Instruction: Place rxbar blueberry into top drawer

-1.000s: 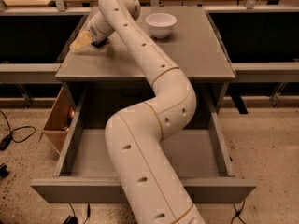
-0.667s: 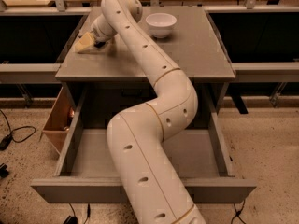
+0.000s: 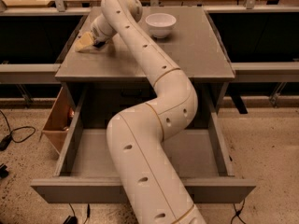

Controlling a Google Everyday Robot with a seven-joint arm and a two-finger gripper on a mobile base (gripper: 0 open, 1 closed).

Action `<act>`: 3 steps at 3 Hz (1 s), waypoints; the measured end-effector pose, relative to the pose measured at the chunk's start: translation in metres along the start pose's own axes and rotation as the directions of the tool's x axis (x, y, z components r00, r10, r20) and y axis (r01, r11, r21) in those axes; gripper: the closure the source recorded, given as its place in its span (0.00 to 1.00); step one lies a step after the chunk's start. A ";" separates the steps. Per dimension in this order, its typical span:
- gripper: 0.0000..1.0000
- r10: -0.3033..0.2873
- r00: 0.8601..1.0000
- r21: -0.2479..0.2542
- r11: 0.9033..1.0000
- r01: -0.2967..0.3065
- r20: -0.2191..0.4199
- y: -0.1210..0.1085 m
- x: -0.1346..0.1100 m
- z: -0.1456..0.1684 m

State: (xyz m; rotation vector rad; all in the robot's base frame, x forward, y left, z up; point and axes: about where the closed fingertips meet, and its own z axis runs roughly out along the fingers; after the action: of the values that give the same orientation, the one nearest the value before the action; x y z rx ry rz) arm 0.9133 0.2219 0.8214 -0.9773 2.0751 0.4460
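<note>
**Tool sitting low near the desk's left edge**

The smooth, cream, tube-shaped arm (image 3: 140, 171) is curving up over the open drawer (image 3: 70, 190). The drawer is a wide, shallow grey tray with a flat front panel, and its bare floor is showing on both sides of the arm. The tan, wedge-shaped tool (image 3: 86, 42) is sitting low on the matte grey desk (image 3: 196, 55), almost where it was a second ago; how far open it is I cannot tell. A dark sliver touching it is looking like the snack bar (image 3: 100, 44). A round, glossy white bowl (image 3: 160, 23) is standing nearby, unmoved. A tan wooden box (image 3: 57, 120) is sitting just left of the drawer.
</note>
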 end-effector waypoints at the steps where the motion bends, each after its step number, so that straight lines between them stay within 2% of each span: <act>1: 0.65 0.000 1.000 0.000 1.000 0.000 0.000 0.000 0.000 0.000; 2: 0.89 0.000 1.000 0.000 1.000 0.000 0.000 0.000 0.000 0.000; 3: 1.00 0.000 1.000 0.000 1.000 0.000 0.000 0.000 0.000 0.000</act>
State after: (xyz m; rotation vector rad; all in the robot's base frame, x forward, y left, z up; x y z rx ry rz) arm 0.9133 0.2219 0.8214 -0.9774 2.0752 0.4461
